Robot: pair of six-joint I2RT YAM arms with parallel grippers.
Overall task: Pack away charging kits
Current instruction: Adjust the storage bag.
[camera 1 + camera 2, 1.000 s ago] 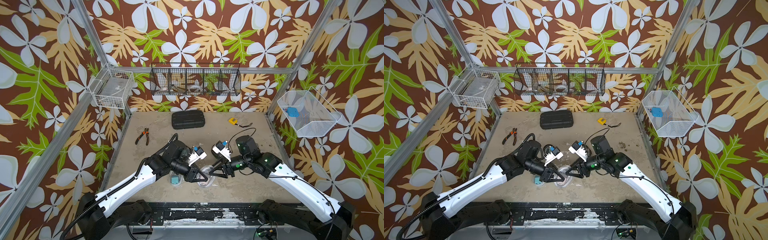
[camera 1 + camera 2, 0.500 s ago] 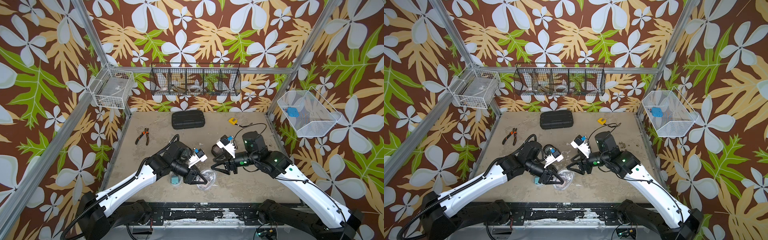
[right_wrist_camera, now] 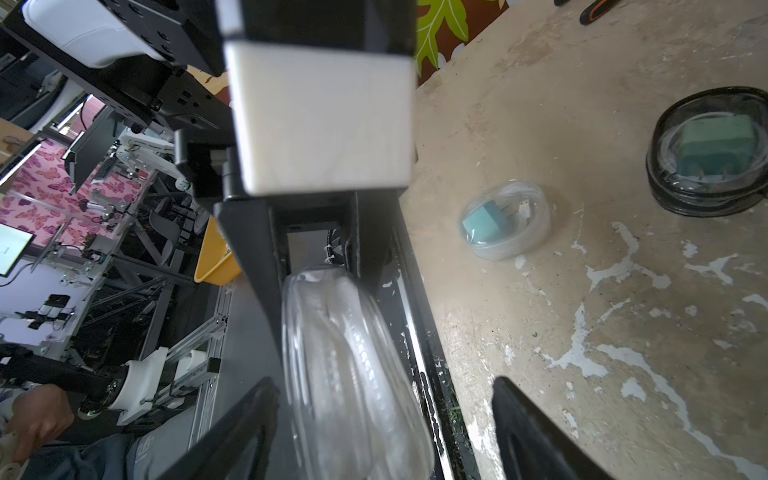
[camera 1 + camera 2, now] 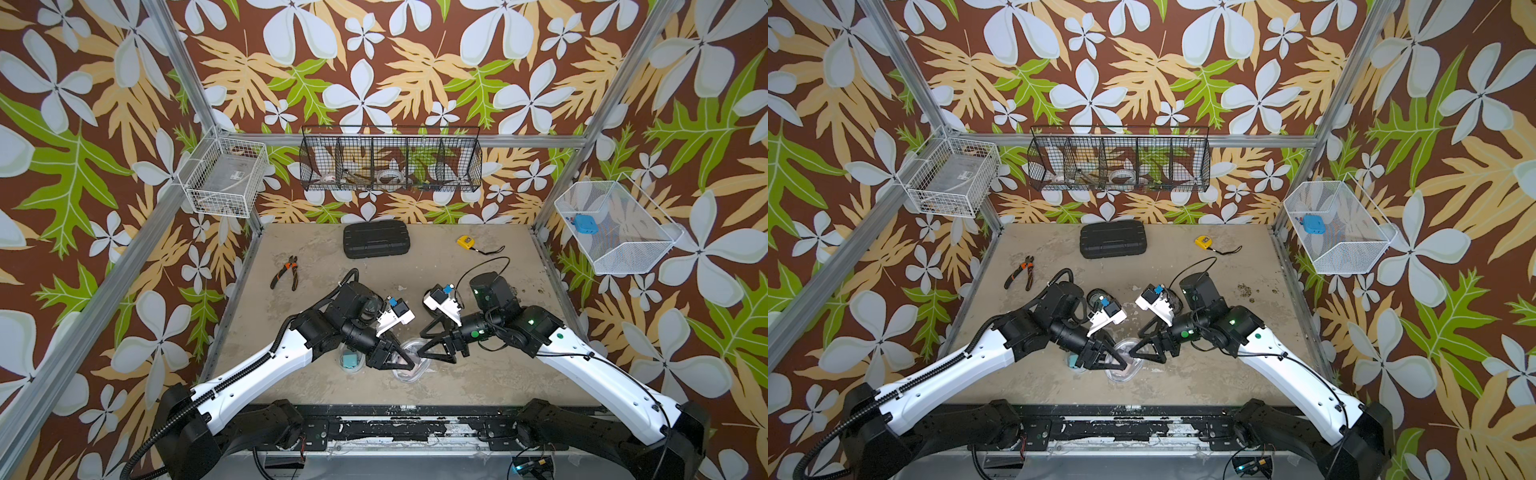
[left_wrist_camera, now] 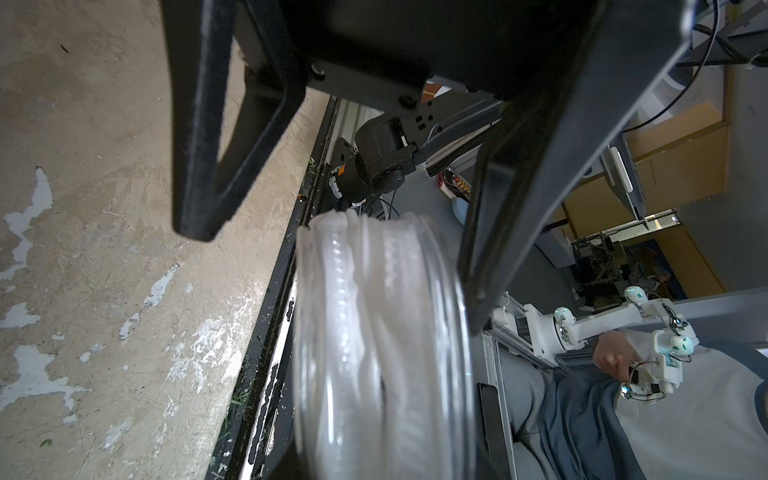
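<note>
Clear oval plastic case (image 4: 410, 372) is near the front edge of the worn beige tabletop (image 4: 478, 382), mid-width, tipped on edge. The left gripper (image 4: 401, 360) pinches one end. The case's long axis runs from there toward the right gripper (image 4: 419, 344), whose fingers are spread wide on either side of the case, touching nothing. A second clear case with teal plug (image 4: 349, 360) lies just beside the left gripper. The back half of the table is mostly bare, with floral walls (image 4: 374, 83) around it.

The right hand (image 3: 384, 380) is spread wide on either side of a clear oval case (image 3: 353, 386), which the left hand (image 3: 318, 266) grips edge-on. On the counter (image 3: 582, 374) nearby lie a packed clear case (image 3: 505, 218) holding a teal plug (image 3: 484, 220), and a black-rimmed case (image 3: 710, 153).
</note>
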